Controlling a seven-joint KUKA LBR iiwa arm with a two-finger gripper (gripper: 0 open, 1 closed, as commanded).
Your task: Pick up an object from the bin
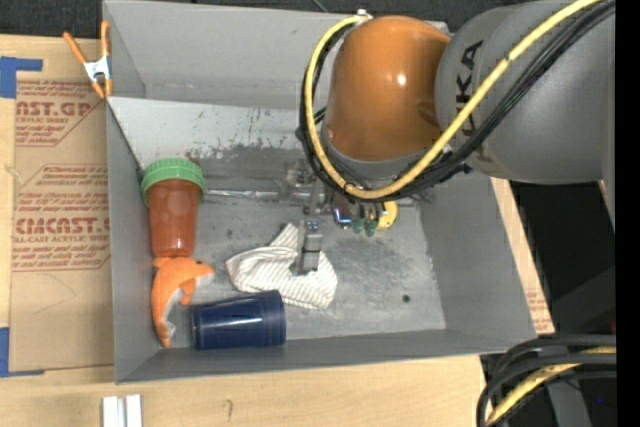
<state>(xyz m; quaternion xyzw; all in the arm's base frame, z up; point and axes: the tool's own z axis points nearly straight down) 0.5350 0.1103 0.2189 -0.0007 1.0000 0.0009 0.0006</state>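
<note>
Gripper [310,260] is down on the white rag [262,271], most of it spreading away toward the blue cup [238,320], long axis across the bin [400,287], and can't tell if it's open or pinching.

Bin floor [405,290] bare at right; orange bottle [172,215], blue cup [238,322], white cloth [275,277] crowd left

A robotics lab: a cabled industrial arm [545,105] over a grey metal bin [230,55].
</note>
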